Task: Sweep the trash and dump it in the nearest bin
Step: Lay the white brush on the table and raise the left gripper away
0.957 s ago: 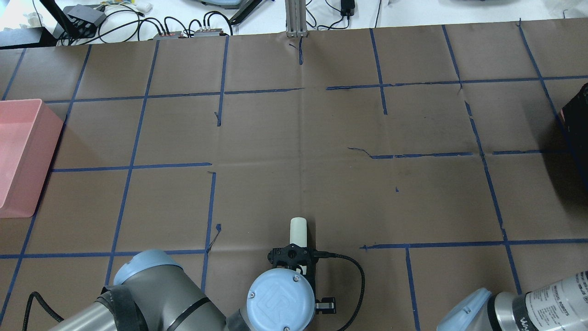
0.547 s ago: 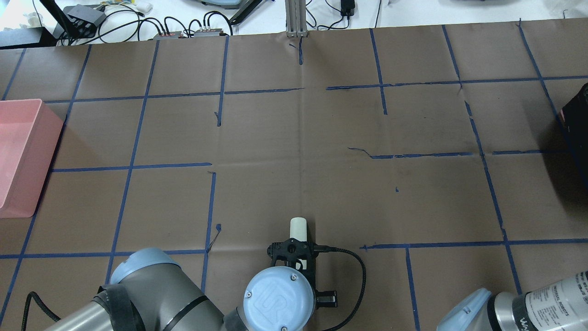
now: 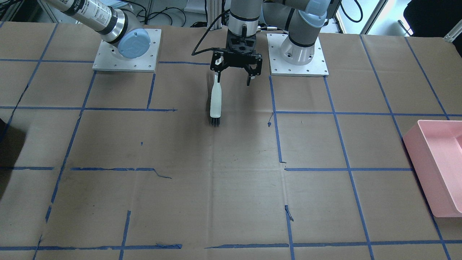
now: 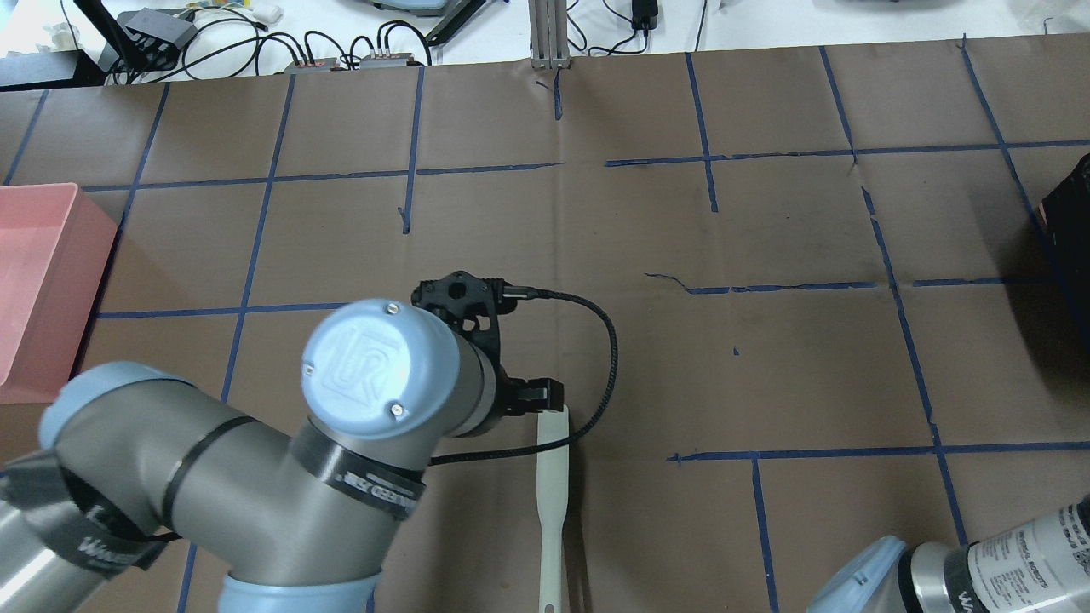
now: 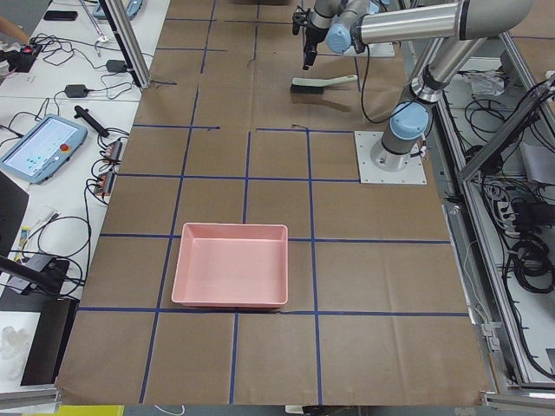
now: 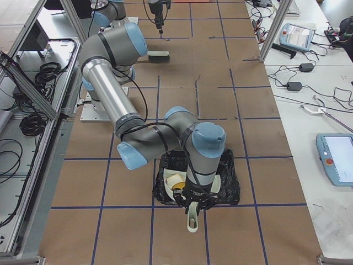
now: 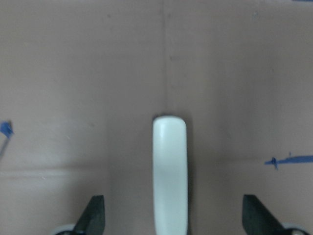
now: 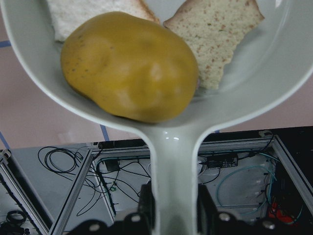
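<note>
The trash lies in a white dustpan: a yellow-brown potato-like lump, a white bread slice and a torn tan bread piece. My right gripper is shut on the dustpan's handle. In the exterior right view it holds the dustpan over the black bag-lined bin. A white brush with black bristles lies flat on the table near the robot's base. My left gripper hangs open above its wide head end. The brush's head end shows between the spread fingers.
A pink bin stands at the table's left end, also the pink bin. The black bin sits at the right edge. The left arm's elbow and wrist hang over the near centre. Cables and boxes lie beyond the far edge.
The left arm has risen and swung forward and left off the brush. The brush's whole length now shows lying on the paper, in about the same place.
</note>
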